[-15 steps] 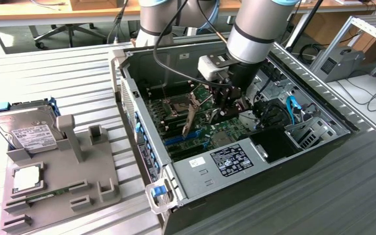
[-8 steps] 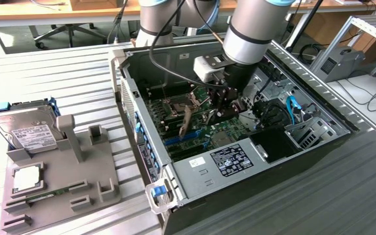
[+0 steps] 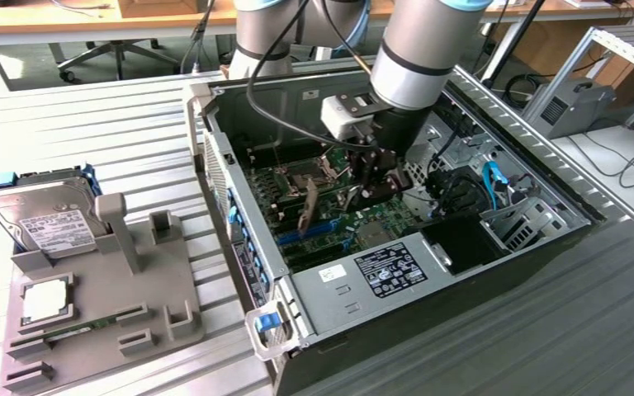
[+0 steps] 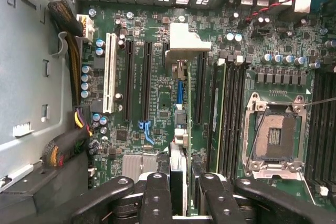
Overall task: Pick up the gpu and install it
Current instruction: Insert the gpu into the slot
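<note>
Holding gpu [image 4: 178, 171] edge-on between jaws of gripper [image 4: 181, 195], clamped on card, inside computer case [image 3: 537, 247]; long axis parallel to motherboard slots [image 4: 146, 80], hovering just above them.

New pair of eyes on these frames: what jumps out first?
The arm reaching into the open PC case at the exterior view's centre, its gripper clamped on the gpu edge-on above the motherboard slots. On that view's left, a hard drive in a blue frame sits on a grey tray.
</note>
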